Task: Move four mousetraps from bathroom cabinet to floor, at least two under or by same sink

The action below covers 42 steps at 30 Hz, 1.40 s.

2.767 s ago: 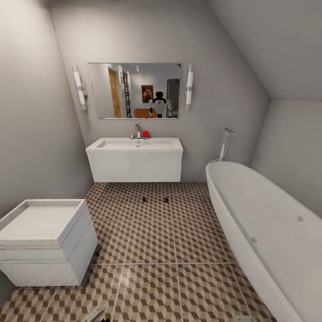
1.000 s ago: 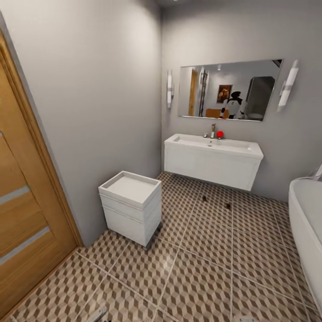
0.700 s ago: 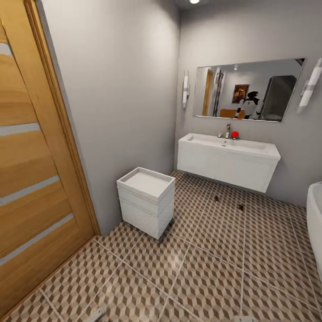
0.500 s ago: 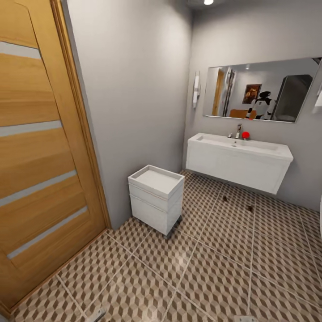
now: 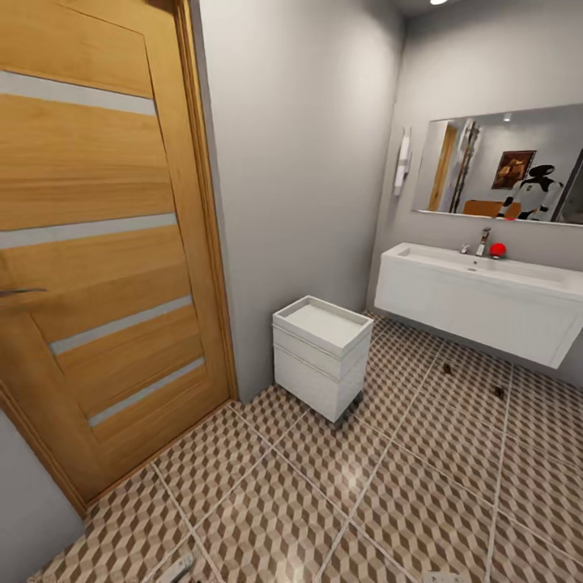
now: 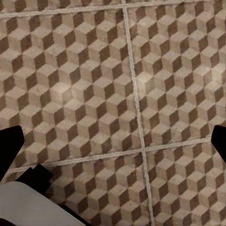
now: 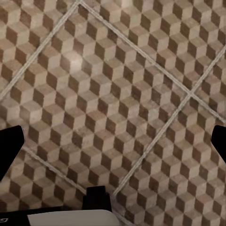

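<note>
1. The head view looks across a bathroom floor (image 5: pixel 340 486) of large square tiles with a brown-and-beige cube pattern and pale grout lines.
2. A tall orange-brown wooden door with pale horizontal stripes (image 5: pixel 97 243) stands at the left, beside a grey wall.
3. A small white drawer unit with a recessed top (image 5: pixel 321 355) stands on the tiles near that wall.
4. A long white rectangular wall-hung sink (image 5: pixel 486 304) hangs at the right, its long axis running along the back wall, with a chrome tap (image 5: pixel 482 240) and a small red object (image 5: pixel 497 249) on its rear edge.
5. A wide rectangular mirror (image 5: pixel 502 166) hangs above the sink.
6. Two small dark mousetraps (image 5: pixel 447 369) (image 5: pixel 499 392) lie on the floor just in front of the sink, apart from each other; they are too small to tell which way they point.
7. In the left wrist view, the left hand (image 6: pixel 113 141) hangs over bare tiles with its dark fingertips (image 6: pixel 9 146) spread wide, grasping nothing.
8. In the right wrist view, the right hand (image 7: pixel 113 143) is likewise released over the tiles, fingertips (image 7: pixel 10 143) far apart.
</note>
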Available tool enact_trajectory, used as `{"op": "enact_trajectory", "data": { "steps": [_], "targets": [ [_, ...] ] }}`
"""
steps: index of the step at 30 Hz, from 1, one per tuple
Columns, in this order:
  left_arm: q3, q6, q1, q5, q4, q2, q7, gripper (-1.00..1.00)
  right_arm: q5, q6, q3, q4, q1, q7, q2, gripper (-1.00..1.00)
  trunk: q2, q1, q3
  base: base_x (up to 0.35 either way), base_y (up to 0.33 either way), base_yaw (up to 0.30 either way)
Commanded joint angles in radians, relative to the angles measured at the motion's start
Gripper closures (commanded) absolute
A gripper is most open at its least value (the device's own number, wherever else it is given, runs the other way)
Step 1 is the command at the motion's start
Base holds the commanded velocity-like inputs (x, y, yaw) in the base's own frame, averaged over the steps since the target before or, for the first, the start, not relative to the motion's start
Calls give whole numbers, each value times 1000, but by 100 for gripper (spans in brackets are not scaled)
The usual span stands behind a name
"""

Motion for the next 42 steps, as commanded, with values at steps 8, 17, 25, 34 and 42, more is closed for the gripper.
{"op": "enact_trajectory", "data": {
  "steps": [8, 17, 25, 34, 42],
  "targets": [
    [-7, -3, 0, 6, -2, -1, 3, -100, -8, -9, 8, -12, -2, -8, 2, -100, -1, 0, -1, -6, 3, 291],
    [-7, 1, -1, 6, -1, -7, 0, -100, -8, -10, 8, -36, -2, -23, 11, -100, -1, 0, -1, -1, 0, 291],
    [-6, 0, 0, 7, 1, -13, 9, -100, -8, -15, 8, -42, -2, -29, 12, -100, -1, 0, -1, 0, 0, 296],
    [-5, 0, 0, 7, 1, -14, 11, -100, -8, -18, 8, -42, -2, -30, 12, -100, -1, 0, -1, 0, 0, 297],
    [-5, -2, 0, 7, 1, -14, 12, -100, -8, -20, 8, -43, -2, -30, 11, -100, -1, 0, -1, 0, 0, 297]
  ]
}}
